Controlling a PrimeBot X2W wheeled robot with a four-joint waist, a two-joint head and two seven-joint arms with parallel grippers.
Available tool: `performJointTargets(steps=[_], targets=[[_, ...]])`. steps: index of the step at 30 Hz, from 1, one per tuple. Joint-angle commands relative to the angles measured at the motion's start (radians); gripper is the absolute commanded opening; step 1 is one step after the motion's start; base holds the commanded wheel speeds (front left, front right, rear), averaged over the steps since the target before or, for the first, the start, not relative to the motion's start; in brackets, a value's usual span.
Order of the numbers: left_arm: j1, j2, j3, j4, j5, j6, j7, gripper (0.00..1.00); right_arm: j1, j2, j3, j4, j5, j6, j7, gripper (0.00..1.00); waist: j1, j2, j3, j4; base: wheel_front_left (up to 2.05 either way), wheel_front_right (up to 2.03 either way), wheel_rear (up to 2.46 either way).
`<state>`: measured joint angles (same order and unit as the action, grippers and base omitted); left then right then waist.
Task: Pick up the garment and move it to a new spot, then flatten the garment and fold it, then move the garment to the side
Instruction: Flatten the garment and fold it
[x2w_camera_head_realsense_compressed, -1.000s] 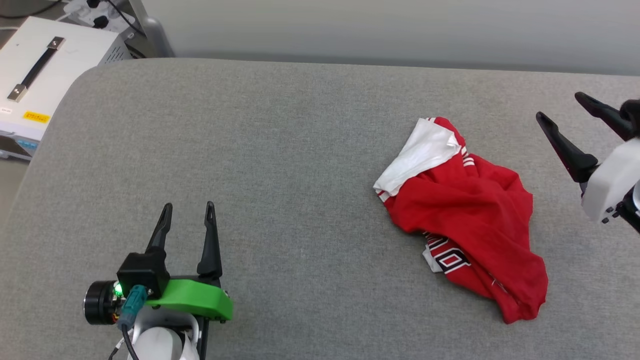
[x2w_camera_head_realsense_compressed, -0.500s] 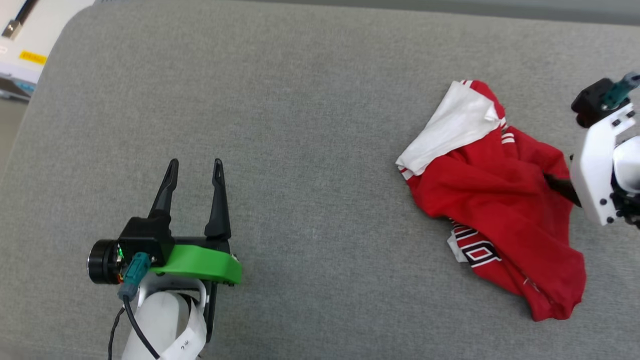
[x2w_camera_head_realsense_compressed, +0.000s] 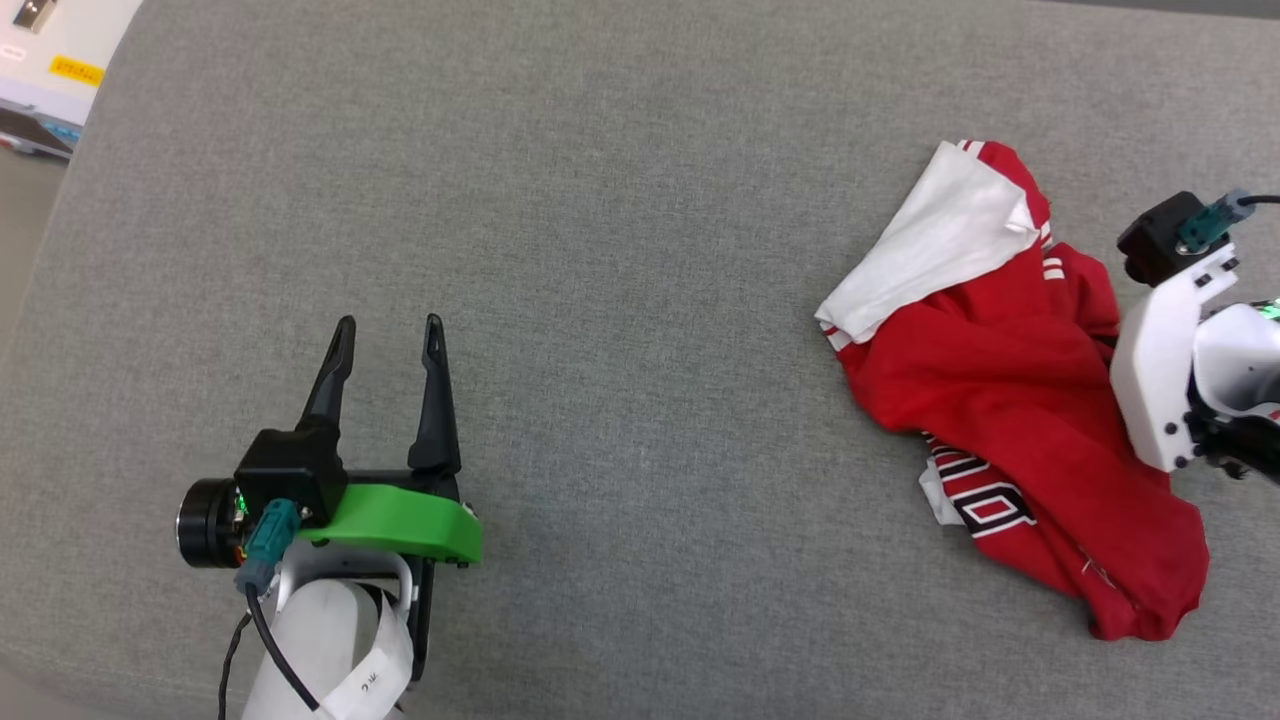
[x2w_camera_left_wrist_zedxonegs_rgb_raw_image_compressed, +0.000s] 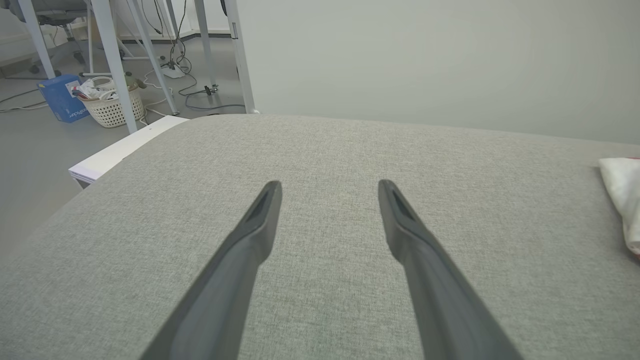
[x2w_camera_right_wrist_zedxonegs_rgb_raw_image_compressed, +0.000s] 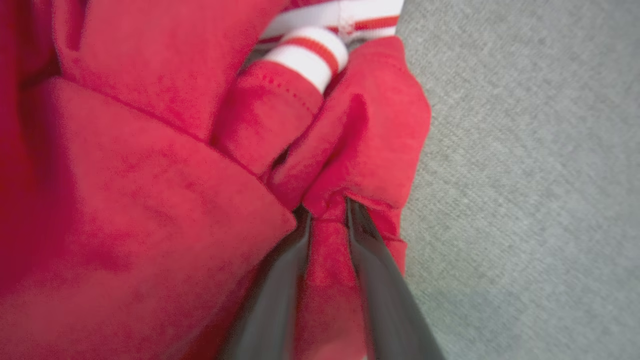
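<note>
One right tool (x2w_camera_right_wrist_zedxonegs_rgb_raw_image_compressed: 327, 210) — seemingly pinching garment (x2w_camera_right_wrist_zedxonegs_rgb_raw_image_compressed: 150, 175) — basket (x2w_camera_left_wrist_zedxonegs_rgb_raw_image_compressed: 114, 102) beyond.

garment (x2w_camera_head_realsense_compressed: 1010, 400): on padded surface (x2w_camera_head_realsense_compressed: 620, 220), right side | left gripper (x2w_camera_head_realsense_compressed: 388, 325): well left of it

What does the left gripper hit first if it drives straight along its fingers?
Nothing but bare grey cushion ahead of the left gripper; the garment lies well off to its right. Whether it would graze the cushion is unclear.

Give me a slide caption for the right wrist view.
Right claw pinching a fold of the crumpled red garment on the grey surface.
</note>
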<state>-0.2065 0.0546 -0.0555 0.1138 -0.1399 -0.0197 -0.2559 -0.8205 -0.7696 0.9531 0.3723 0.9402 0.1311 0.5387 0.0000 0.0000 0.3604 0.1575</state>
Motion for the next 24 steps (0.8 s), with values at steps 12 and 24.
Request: performJointTargets(steps=[12, 24], targets=[[0.092, -0.004, 0.037, 0.018, 0.026, -0.006, -0.006, 1.00, 0.081, -0.158, -0.122, -0.190, 0.072, 0.000, -0.269, 0.00, 0.0000, 0.0000, -0.211, -0.097, 0.00, 0.00, 0.00], [0.158, -0.004, 0.036, 0.019, 0.017, 0.001, -0.006, 1.00, 0.653, -0.204, -0.391, -0.143, 0.196, 0.000, -0.403, 0.00, 0.0000, 0.0000, -0.261, -0.127, 0.00, 0.00, 0.00]])
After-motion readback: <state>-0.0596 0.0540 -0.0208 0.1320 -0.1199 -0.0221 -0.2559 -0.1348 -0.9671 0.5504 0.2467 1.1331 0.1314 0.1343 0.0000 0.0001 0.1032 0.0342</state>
